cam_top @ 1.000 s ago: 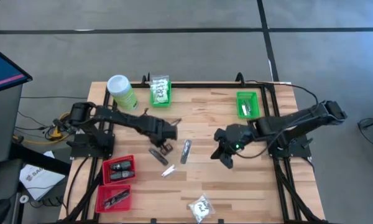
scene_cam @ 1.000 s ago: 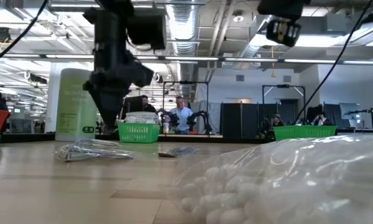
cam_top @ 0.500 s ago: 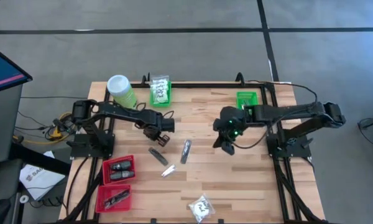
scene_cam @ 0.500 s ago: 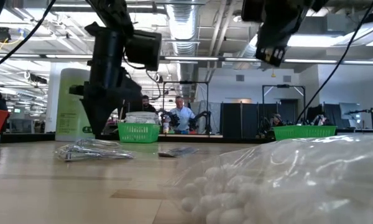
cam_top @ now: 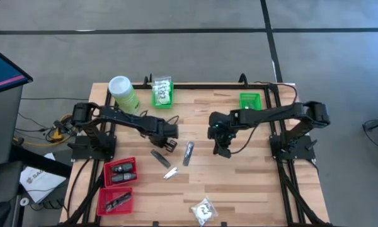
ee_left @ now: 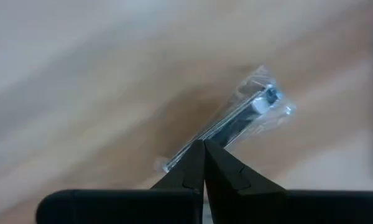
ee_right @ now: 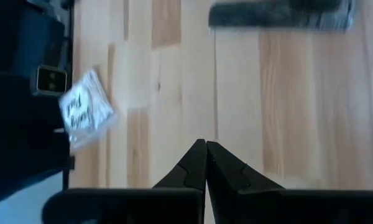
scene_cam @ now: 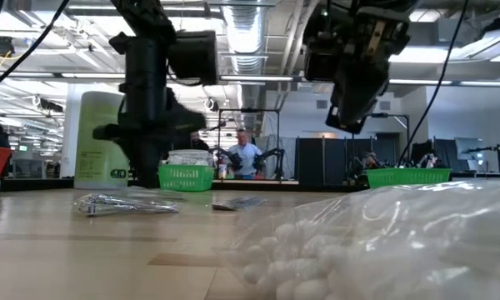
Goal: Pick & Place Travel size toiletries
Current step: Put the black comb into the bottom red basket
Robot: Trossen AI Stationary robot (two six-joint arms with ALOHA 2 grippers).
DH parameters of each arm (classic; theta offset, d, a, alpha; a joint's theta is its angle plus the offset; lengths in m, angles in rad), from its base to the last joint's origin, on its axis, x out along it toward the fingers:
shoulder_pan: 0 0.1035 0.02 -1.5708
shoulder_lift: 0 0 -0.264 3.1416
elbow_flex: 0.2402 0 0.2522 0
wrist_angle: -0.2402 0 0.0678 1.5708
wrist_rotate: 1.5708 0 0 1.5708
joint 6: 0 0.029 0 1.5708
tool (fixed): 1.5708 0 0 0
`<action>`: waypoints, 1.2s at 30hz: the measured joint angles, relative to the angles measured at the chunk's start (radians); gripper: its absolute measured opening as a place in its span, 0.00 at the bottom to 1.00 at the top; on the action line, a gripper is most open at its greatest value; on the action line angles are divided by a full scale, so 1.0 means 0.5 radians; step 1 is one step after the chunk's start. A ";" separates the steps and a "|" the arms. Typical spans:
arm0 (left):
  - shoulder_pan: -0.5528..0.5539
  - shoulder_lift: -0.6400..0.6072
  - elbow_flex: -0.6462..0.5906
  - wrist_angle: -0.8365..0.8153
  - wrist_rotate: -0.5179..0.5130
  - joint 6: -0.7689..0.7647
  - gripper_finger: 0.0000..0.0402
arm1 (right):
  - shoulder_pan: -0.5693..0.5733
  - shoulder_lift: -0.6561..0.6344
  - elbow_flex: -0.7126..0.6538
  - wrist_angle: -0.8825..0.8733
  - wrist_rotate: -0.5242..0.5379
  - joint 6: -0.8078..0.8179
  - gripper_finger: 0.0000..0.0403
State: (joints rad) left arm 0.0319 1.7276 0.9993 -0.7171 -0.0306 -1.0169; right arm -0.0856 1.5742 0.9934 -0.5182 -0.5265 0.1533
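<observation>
- Left gripper (cam_top: pixel 171 144): jaws closed, empty, poised above dark stick (cam_top: pixel 159 157) on table (cam_top: pixel 252 189).
- Silvery sachet (cam_top: pixel 188 152) loose mid-table, white packet (cam_top: pixel 203 210) at near edge.
- Right gripper (cam_top: pixel 221 150): jaws closed, empty, beside sachet.
- Advised: open jaws before descent, straddle item's narrow width, centre grip, lift clear.

Very little lettering shows, and none can be read for certain. The tall light-green canister (scene_cam: pixel 100 137) carries pale print, too faint to make out. A white packet (ee_right: pixel 86 115) on the desk (ee_right: pixel 267 93) has black cursive print, illegible. A white box (cam_top: pixel 41 180) on the floor beside the desk shows dark letters, seemingly beginning "SA".
</observation>
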 joint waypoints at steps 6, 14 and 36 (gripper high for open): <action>-0.163 -0.020 -0.004 0.180 -0.076 -0.271 0.00 | -0.052 0.122 0.110 0.243 0.014 -0.008 0.00; -0.374 -0.131 -0.002 0.187 -0.310 -0.609 0.00 | -0.070 0.394 0.332 0.455 0.267 0.042 0.00; -0.787 -0.311 -0.002 0.066 -0.502 -1.027 0.00 | 0.044 1.049 0.815 0.224 0.689 0.092 0.00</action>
State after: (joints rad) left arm -0.3614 1.5721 0.9985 -0.6841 -0.2813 -1.5304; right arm -0.0637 2.0986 1.4011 -0.4062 -0.1821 0.1992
